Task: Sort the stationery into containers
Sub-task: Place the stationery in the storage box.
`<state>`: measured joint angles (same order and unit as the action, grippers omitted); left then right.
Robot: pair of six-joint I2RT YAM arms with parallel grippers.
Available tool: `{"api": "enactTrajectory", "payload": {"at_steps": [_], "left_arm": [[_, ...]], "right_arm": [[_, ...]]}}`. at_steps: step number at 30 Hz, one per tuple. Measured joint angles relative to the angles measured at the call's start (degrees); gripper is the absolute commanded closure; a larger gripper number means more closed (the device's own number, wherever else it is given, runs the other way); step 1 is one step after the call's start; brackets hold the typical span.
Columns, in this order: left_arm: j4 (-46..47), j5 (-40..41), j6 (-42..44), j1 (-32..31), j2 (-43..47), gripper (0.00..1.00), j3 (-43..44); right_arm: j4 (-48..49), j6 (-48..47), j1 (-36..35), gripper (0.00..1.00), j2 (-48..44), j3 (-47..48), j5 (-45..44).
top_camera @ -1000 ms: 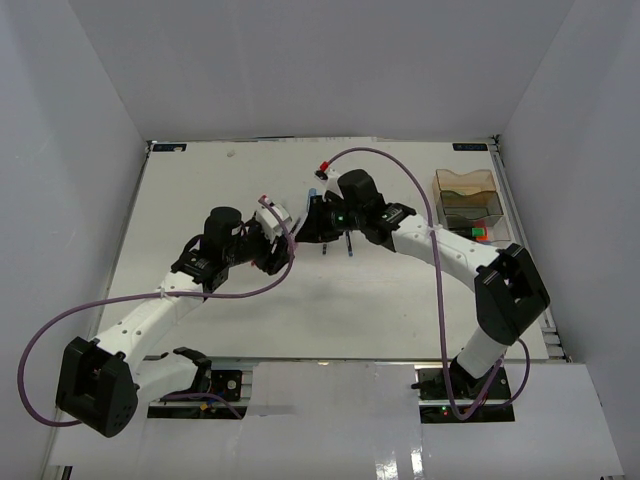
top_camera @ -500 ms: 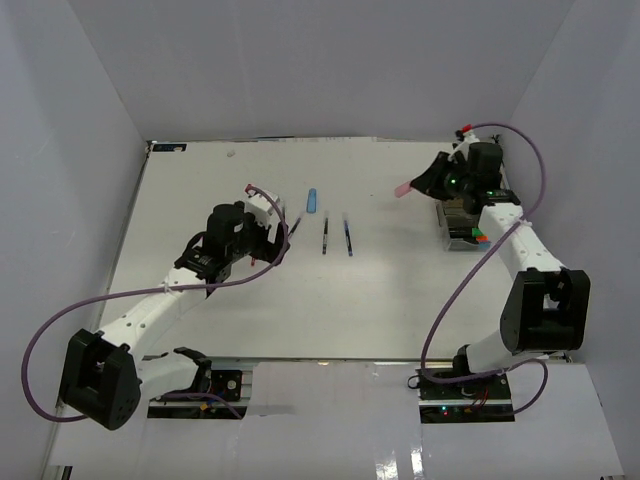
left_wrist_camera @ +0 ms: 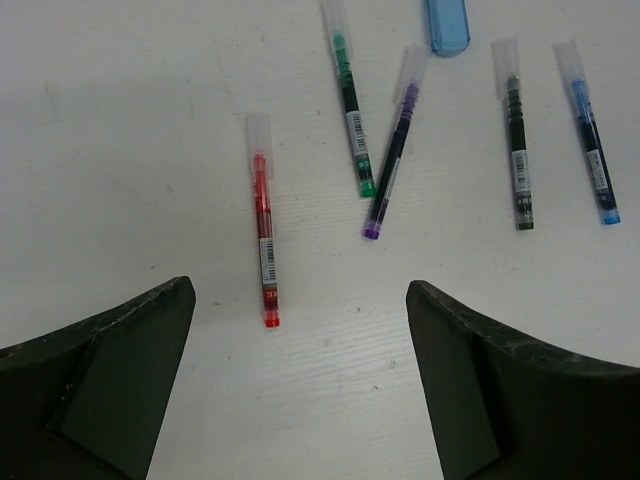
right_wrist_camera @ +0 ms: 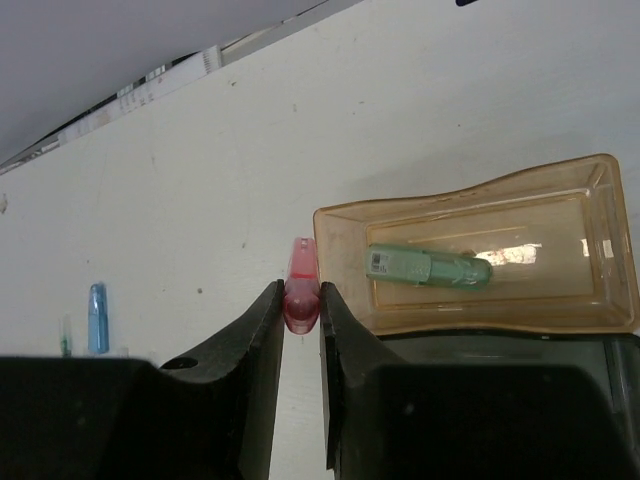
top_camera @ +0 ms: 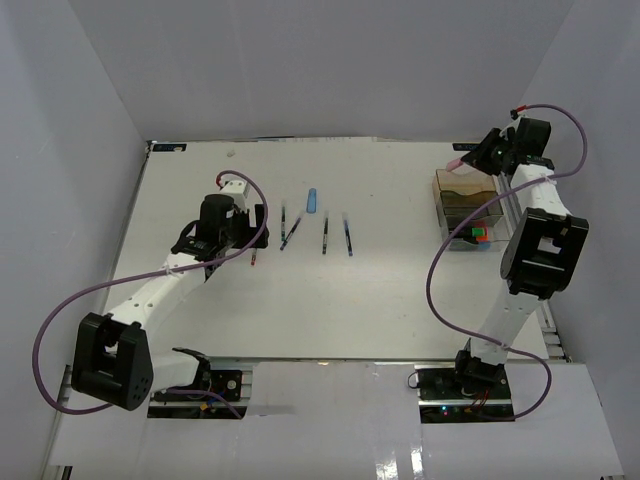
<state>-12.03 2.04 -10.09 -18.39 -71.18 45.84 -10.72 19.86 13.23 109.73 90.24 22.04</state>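
Observation:
My left gripper (top_camera: 252,228) is open and empty, low over the table. In the left wrist view (left_wrist_camera: 300,292) a red pen (left_wrist_camera: 263,236) lies just ahead between the fingers. Beyond it lie a green pen (left_wrist_camera: 350,112), a purple pen (left_wrist_camera: 392,160), a dark pen (left_wrist_camera: 517,142), a blue pen (left_wrist_camera: 591,135) and a pastel blue piece (left_wrist_camera: 448,25). My right gripper (top_camera: 470,160) is shut on a pastel pink piece (right_wrist_camera: 302,285), held just left of the amber tray (right_wrist_camera: 470,318). A mint piece (right_wrist_camera: 425,267) lies in that tray.
A dark tray adjoins the amber tray (top_camera: 465,185) on its near side, and the clear tray, nearer still, holds markers with green and red caps (top_camera: 478,233). All three trays sit by the table's right edge. The pens lie in a row at mid-table (top_camera: 325,232).
My right arm has swung from mid-table to the far right, carrying the pink piece to the amber tray. My left arm has drawn back to the left, away from the pens.

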Motion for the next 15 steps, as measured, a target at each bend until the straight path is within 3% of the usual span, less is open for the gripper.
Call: {"api": "enactTrajectory", "payload": {"at_steps": [9, 15], "left_arm": [[-0.1, -0.1, -1.2, 0.3, 0.0, 0.02, 0.3], [-0.8, -0.1, -2.2, 0.5, 0.0, 0.02, 0.4]], "right_arm": [[-4.0, -1.6, -0.2, 0.89, 7.5, 6.4, -0.6], [-6.3, -2.6, -0.2, 0.75, 10.1, 6.7, -1.1]]}}
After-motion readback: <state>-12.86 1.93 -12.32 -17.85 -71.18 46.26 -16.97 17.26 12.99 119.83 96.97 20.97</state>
